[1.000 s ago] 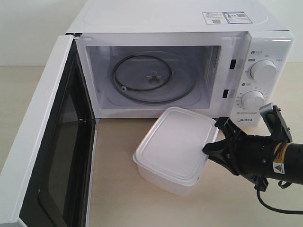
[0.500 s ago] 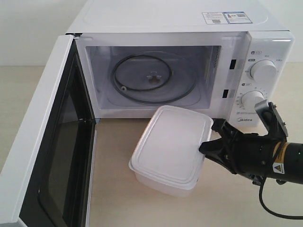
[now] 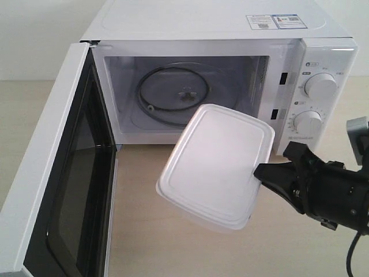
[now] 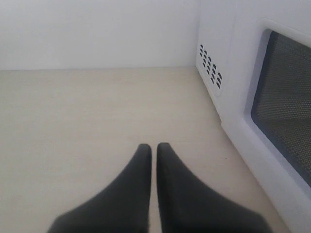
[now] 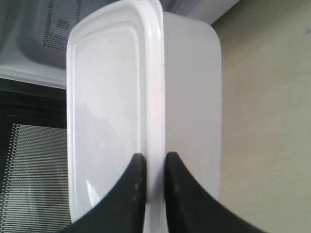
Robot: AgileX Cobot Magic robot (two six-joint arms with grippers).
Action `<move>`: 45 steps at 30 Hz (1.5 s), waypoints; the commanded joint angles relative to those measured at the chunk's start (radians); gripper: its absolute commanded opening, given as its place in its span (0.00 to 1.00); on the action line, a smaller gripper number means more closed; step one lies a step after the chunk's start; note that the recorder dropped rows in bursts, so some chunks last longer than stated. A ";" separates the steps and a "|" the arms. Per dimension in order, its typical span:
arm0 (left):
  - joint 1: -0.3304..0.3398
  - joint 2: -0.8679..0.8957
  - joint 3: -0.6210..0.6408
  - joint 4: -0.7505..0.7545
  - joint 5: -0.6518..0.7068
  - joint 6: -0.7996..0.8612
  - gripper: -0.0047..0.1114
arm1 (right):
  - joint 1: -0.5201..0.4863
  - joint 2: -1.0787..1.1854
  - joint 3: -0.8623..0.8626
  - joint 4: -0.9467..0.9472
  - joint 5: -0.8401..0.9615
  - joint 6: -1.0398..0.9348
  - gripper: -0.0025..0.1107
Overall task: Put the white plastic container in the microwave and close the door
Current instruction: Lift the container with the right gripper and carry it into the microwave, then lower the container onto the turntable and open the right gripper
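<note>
The white plastic container (image 3: 216, 164) hangs tilted in the air in front of the microwave (image 3: 219, 75), its lid facing up and toward the camera. My right gripper (image 3: 259, 173) is shut on the lid rim at the container's right end; the wrist view shows the container (image 5: 146, 102) pinched by my right gripper (image 5: 155, 162) at the rim. The door (image 3: 57, 190) stands wide open at the left, and the glass turntable (image 3: 184, 95) lies bare inside. My left gripper (image 4: 153, 148) is shut on nothing, low over the table beside the door (image 4: 282, 97).
Two round dials (image 3: 320, 86) sit on the microwave's right panel. The beige table (image 3: 150, 231) runs in front of the cavity, bounded at the left by the open door.
My right gripper has lifted the container off the table and tipped it up, bringing it higher and nearer the cavity opening. The left gripper has only the present frame.
</note>
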 commanded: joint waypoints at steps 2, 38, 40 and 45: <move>0.004 -0.003 0.003 0.001 0.001 -0.002 0.08 | 0.077 -0.046 0.046 0.179 -0.075 -0.055 0.02; 0.004 -0.003 0.003 0.001 -0.001 -0.002 0.08 | 0.707 0.361 -0.496 1.533 0.021 -0.518 0.02; 0.004 -0.003 0.003 0.001 -0.001 -0.002 0.08 | 0.707 0.389 -0.530 1.551 0.020 -0.518 0.02; 0.002 -0.003 0.003 0.001 -0.001 -0.002 0.08 | 0.707 0.427 -0.594 1.622 0.014 -0.520 0.02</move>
